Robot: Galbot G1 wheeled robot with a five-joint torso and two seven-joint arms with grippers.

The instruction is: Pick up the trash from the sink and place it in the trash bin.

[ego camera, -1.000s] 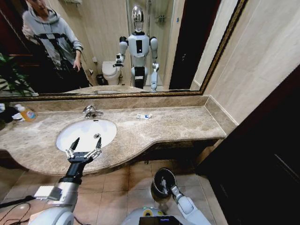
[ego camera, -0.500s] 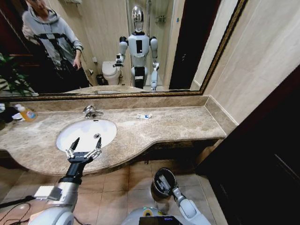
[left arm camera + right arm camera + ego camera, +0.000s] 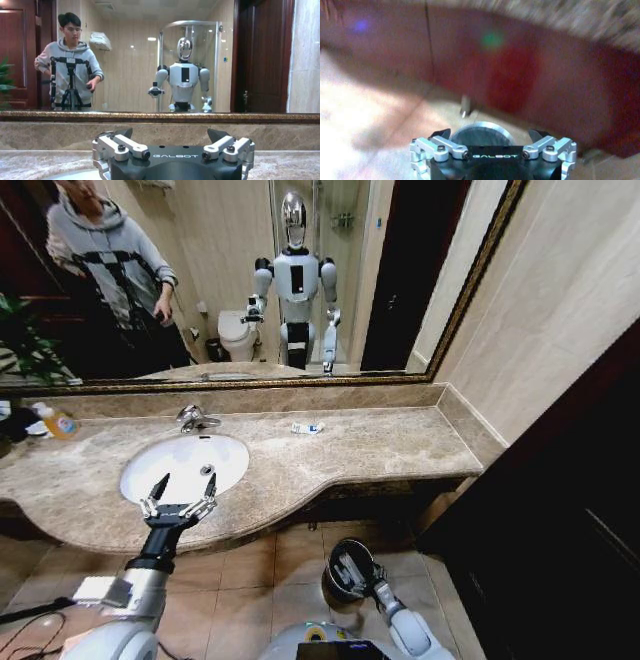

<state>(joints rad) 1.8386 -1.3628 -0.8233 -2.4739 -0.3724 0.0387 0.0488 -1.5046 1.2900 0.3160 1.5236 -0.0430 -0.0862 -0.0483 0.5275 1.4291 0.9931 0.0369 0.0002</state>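
The beige marble counter (image 3: 330, 455) runs wide and mostly bare from the white sink (image 3: 185, 466) at 9 o'clock to the side wall at 3 o'clock, with one small white-blue tube lying alone near the backsplash and an orange-labelled bottle (image 3: 55, 421) near the counter's far left end. The left gripper (image 3: 178, 502) hangs over the sink's near rim with its jaws spread and holding nothing. Down at 6 o'clock on the tiled floor, the right gripper (image 3: 352, 578) sits over the black trash bin (image 3: 343, 559), jaws likewise released, the dark cabinet front (image 3: 520, 71) close ahead.
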